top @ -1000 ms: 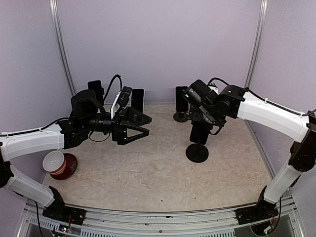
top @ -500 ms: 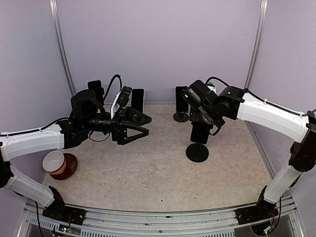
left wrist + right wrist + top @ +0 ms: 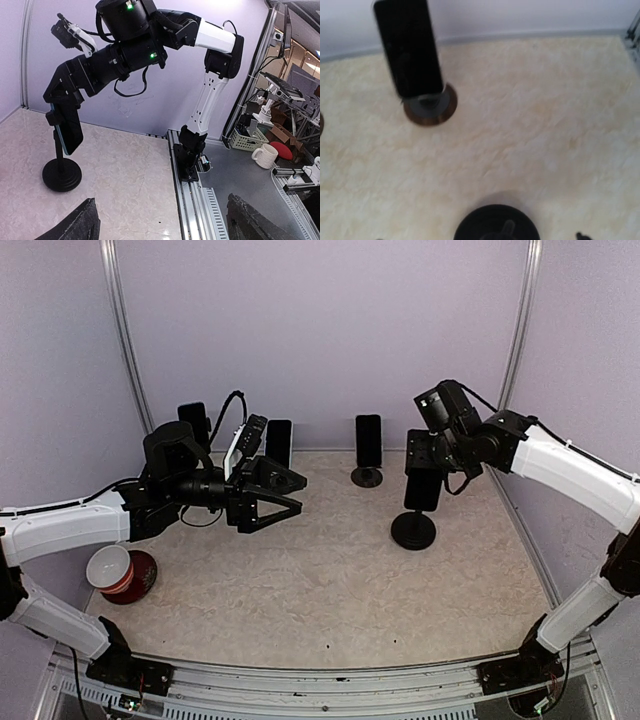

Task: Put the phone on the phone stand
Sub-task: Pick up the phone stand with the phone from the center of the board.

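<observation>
Phone point(image 3: 68, 131): it hangs tilted over the black phone stand point(image 3: 61, 175) at the right of the table point(image 3: 330, 590). Its lower end is in front of the post, below its top. You can't tell whether it is seated or only touching.
Right gripper point(image 3: 61, 111): it sits on the phone's upper end with the jaws apparently closed across it. A top hold leaves the lower edge free to meet the cradle.
Why that angle: the tilt looks matched to the stand's lean, so the phone would settle back rather than tip forward.
Left gripper point(image 3: 298, 495): the fingers are spread wide with nothing between them, and it is well apart from the stand. It is likely parked so its camera views the placement side-on.
Back row: a second phone point(image 3: 368, 438) stands upright on its own stand point(image 3: 367, 477) near the rear wall. It is not your target.
Changed from a second ago: your right arm has swung rightward and back. The phone and the stand base both sit farther right and farther from the near edge, so the stand moved with the phone. The second phone, half hidden then, now shows fully.
Unchanged: the left arm holds the same pose.
</observation>
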{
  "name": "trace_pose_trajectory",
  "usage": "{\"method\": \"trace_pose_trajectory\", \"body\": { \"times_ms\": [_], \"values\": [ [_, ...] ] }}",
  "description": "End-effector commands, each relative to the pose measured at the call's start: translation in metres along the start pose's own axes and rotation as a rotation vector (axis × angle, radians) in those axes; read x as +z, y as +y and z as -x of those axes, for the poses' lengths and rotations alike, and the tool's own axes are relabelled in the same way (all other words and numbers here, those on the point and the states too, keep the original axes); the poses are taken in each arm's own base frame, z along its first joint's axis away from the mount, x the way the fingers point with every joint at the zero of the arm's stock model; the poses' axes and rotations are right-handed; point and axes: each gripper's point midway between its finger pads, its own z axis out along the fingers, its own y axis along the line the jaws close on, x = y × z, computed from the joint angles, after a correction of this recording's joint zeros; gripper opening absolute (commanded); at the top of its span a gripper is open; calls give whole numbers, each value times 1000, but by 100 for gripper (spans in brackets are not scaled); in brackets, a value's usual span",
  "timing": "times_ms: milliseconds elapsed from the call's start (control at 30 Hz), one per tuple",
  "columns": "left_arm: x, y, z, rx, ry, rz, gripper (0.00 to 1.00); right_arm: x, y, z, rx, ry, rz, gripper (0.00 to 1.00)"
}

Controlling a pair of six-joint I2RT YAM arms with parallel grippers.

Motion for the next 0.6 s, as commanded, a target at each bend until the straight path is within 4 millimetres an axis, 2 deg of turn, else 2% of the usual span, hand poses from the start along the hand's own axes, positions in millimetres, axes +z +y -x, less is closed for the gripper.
{"method": "trace_pose_trajectory", "body": {
  "times_ms": [0,300,567],
  "values": [
    [-6,-7,18,59,-40,-8,85,-23,-6,65,35,-181,90,57],
    [-5,-7,17,58,-38,-8,85,0,-32,94,5,-210,92,56],
    [-5,-7,16,57,-36,-9,85,25,-43,117,-5,-224,109,55]
  ]
}}
